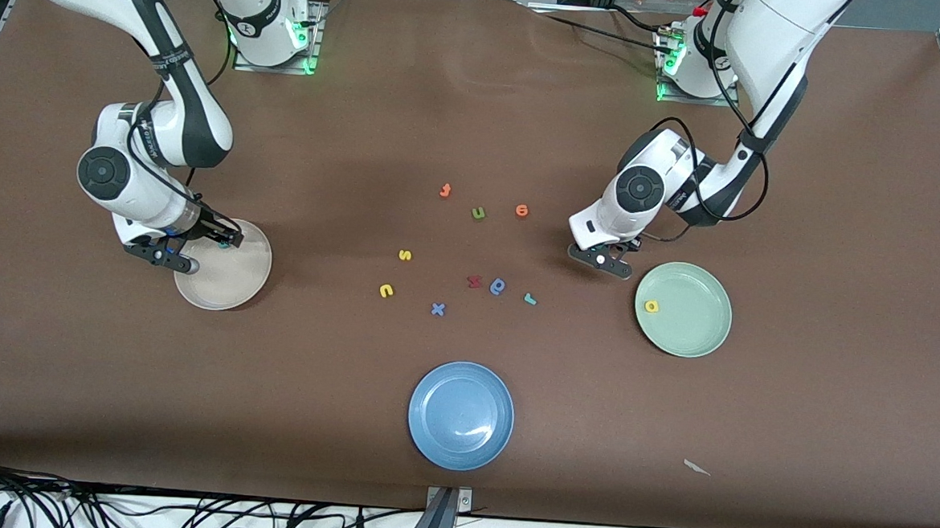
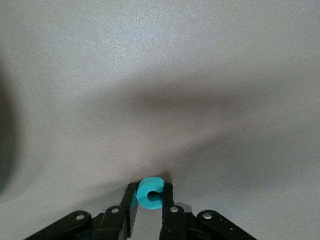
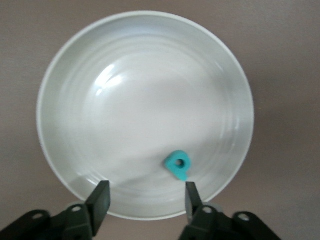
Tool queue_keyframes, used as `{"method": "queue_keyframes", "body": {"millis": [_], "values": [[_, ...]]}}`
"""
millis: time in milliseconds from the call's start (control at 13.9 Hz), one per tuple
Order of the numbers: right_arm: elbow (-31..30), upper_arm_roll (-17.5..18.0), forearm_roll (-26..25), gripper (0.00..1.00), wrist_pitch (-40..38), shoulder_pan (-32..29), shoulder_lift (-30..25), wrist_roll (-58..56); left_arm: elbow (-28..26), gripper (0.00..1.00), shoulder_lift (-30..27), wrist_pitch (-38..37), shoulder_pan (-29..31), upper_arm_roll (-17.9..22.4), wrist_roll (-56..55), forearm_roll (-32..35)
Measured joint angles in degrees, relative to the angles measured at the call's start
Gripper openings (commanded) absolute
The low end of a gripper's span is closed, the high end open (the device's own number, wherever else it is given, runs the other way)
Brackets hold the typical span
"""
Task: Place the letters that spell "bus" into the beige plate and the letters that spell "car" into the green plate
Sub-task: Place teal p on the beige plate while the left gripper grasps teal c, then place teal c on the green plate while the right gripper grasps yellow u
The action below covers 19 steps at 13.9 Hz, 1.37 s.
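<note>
The round cream-beige plate (image 3: 145, 60) has a smooth, glossy glazed-looking surface that throws soft white highlights, with faint concentric rings in its well. The round blue plate (image 1: 460, 415) shows the same slick sheen and a bright glint near its middle, while the round pale mint-green plate (image 1: 683, 309) looks smooth with a duller, satin finish. The small teal "c" letter (image 2: 150, 193) and the teal "b" letter (image 3: 178, 164) look like soft matt foam, without any shine. The brown table cover (image 1: 477, 119) is matt and cloth-like, with slight ripples. The arms' white shells (image 1: 160, 191) are glossy hard plastic, and the black gripper fingers (image 3: 101, 198) are matt.
</note>
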Motion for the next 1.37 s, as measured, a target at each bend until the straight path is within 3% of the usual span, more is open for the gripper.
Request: {"method": "queue_keyframes", "body": {"millis": [288, 505, 721, 865, 1154, 1370], "values": [[4.1, 0.2, 0.1, 1.00, 0.1, 10.1, 1.5, 12.2, 2.2, 0.01, -3.6, -3.7, 1.1, 0.4, 0.1, 0.0], [10.5, 0.0, 0.1, 1.00, 0.1, 17.5, 6.4, 18.5, 7.1, 0.02, -5.8, -11.4, 2.6, 0.8, 3.1, 0.0], [16.4, -0.3, 0.0, 1.00, 0.1, 22.6, 11.8, 18.9, 10.8, 0.10, -5.0, -12.1, 8.0, 1.4, 11.6, 0.0], [20.2, -0.8, 0.0, 1.00, 0.2, 25.3, 15.3, 18.8, 13.3, 1.00, -3.0, -12.1, 12.2, 1.5, 17.6, 0.0], [25.1, -3.3, 0.0, 1.00, 0.1, 28.6, 20.7, 16.7, 15.6, 1.00, 0.1, -12.1, 14.1, 0.9, 20.3, 0.0], [28.9, -4.4, 0.0, 1.00, -0.2, 31.0, 23.8, 16.3, 16.6, 1.00, 0.1, -12.1, 13.2, -2.6, 19.2, 0.0]]}}
